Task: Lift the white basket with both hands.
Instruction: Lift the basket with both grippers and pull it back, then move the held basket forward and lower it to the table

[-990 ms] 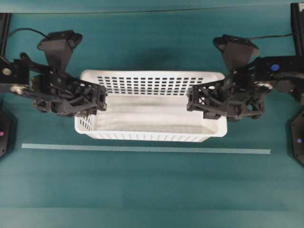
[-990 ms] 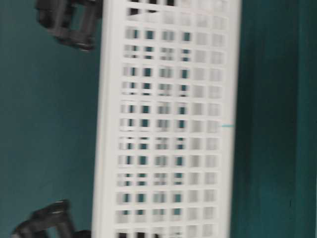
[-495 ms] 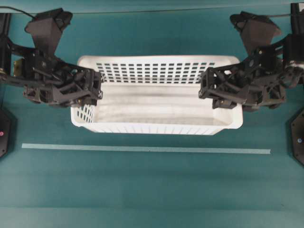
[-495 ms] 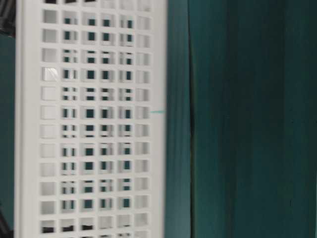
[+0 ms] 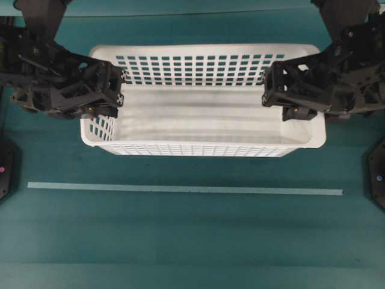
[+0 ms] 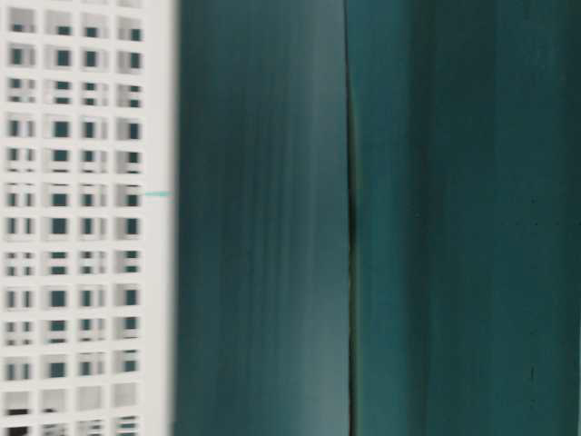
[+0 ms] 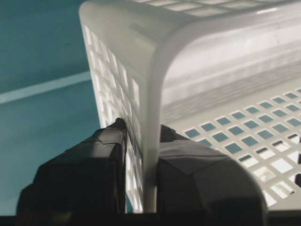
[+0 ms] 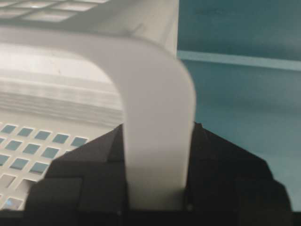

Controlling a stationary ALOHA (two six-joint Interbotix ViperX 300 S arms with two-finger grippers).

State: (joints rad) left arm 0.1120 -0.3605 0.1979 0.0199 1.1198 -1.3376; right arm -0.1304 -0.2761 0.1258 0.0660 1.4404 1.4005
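Two grippers clamp the white basket by its short end walls: left gripper, right gripper; its long axis runs left-right, opening facing up.

My bench is covered in a dark teal surface, evenly lit. A thin pale strip runs straight across it. A dark seam divides the teal in the table-level view.

white basket blurred and cropped in the table-level view, both arms cut off overhead, basket ends hidden beneath them
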